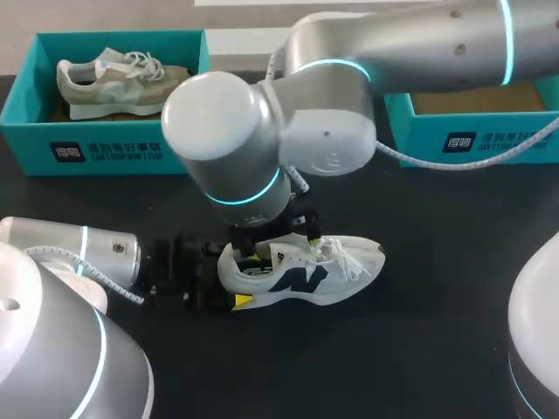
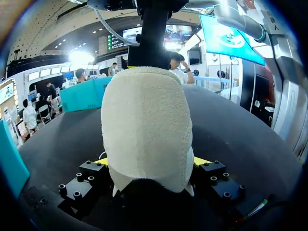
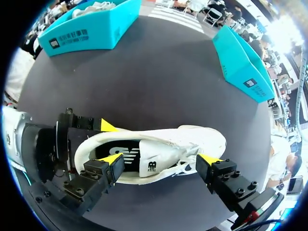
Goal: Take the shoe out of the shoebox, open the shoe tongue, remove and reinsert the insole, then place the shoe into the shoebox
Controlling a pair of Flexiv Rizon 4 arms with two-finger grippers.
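Right arm (image 1: pixel 236 131) over heel of white shoe (image 1: pixel 306 278), left hand (image 1: pixel 243 279) half hidden

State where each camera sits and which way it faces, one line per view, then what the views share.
Head view: above and behind the robot, looking down on the table; both arms show, left claw on the heel of the white shoe, right claw over it.
Left wrist view: on the left wrist, facing along its fingers at the heel; its own claw shows.
Right wrist view: on the right wrist, looking down on the shoe; its own open claw shows.
Shared: all views show the shoe.
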